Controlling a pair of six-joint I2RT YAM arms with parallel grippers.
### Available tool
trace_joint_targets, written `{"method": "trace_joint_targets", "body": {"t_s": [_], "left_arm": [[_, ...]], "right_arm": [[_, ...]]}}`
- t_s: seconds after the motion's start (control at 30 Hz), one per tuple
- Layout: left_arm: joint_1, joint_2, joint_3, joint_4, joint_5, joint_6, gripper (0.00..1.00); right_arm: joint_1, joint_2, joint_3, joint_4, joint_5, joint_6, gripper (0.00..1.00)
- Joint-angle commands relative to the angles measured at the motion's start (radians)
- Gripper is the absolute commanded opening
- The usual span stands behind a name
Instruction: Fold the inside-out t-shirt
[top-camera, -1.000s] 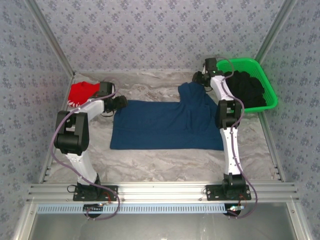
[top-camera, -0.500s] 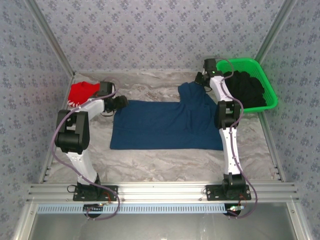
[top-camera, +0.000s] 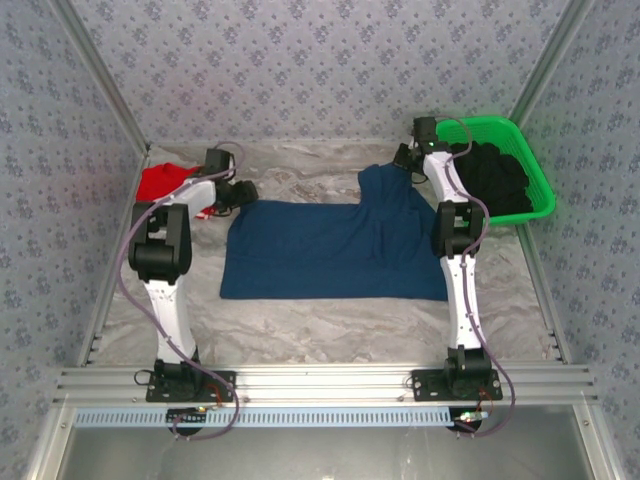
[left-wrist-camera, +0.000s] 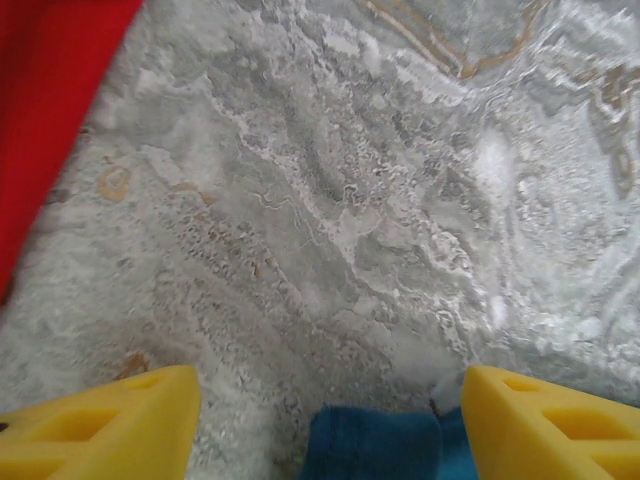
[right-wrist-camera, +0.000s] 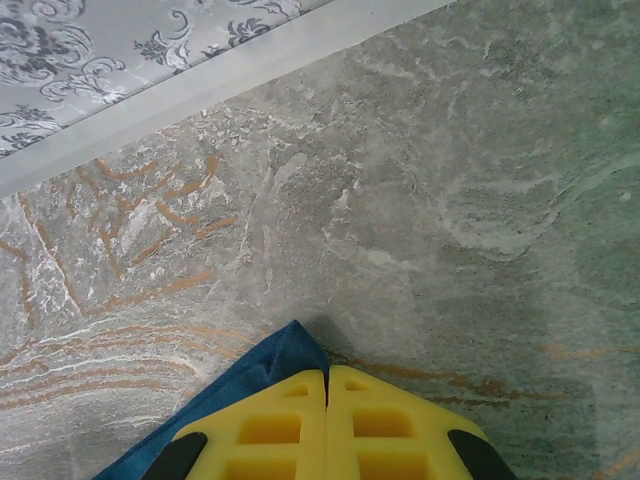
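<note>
The inside-out t-shirt (top-camera: 335, 250) is dark navy and lies spread flat across the middle of the marble table, with one part reaching back toward the far right. My left gripper (top-camera: 240, 192) is at the shirt's far left corner. It is open in the left wrist view (left-wrist-camera: 330, 390), where a bit of the blue cloth (left-wrist-camera: 375, 445) lies between its yellow fingers (left-wrist-camera: 110, 425). My right gripper (top-camera: 403, 160) is at the far right corner. Its fingers are pressed together (right-wrist-camera: 327, 375), pinching the shirt's pointed edge (right-wrist-camera: 270, 365).
A red garment (top-camera: 165, 180) lies at the far left, just beside my left arm, and shows red (left-wrist-camera: 50, 100) in the left wrist view. A green basket (top-camera: 500, 124) of black clothing (top-camera: 495, 178) stands at the far right. Patterned walls close in three sides.
My right gripper has shut on the shirt's far right corner. My left arm has swung farther back toward the far left corner, and its jaws have narrowed slightly.
</note>
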Motion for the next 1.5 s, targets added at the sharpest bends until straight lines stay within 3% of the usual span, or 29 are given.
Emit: {"method": "trace_joint_targets", "body": {"t_s": [0.0, 0.2, 0.43, 0.77, 0.93, 1.07, 1.2, 1.47], "left_arm": [[0.005, 0.041, 0.059, -0.097, 0.031, 0.031, 0.65], [0.021, 0.070, 0.090, -0.133, -0.012, 0.031, 0.41], [0.049, 0.100, 0.134, -0.144, 0.040, 0.032, 0.13], [0.062, 0.125, 0.214, -0.118, 0.124, 0.034, 0.00], [0.069, 0.102, 0.202, -0.112, 0.137, 0.026, 0.03], [0.065, 0.059, 0.155, -0.092, 0.159, 0.046, 0.30], [0.057, 0.039, 0.107, -0.065, 0.149, 0.064, 0.46], [0.035, 0.059, 0.137, -0.138, 0.131, 0.145, 0.51]], "right_arm": [[-0.008, -0.007, 0.006, -0.014, -0.016, 0.000, 0.00], [-0.010, -0.014, 0.001, -0.011, -0.012, 0.000, 0.00], [-0.024, -0.047, -0.055, 0.016, -0.003, 0.012, 0.00], [-0.025, -0.051, -0.057, 0.016, -0.002, 0.010, 0.00], [-0.026, -0.066, -0.057, 0.020, -0.011, 0.012, 0.00], [-0.026, -0.067, -0.061, 0.020, -0.016, 0.013, 0.00], [-0.024, -0.065, -0.069, 0.047, -0.023, 0.017, 0.00], [-0.023, -0.065, -0.079, 0.043, -0.027, 0.012, 0.00]]}}
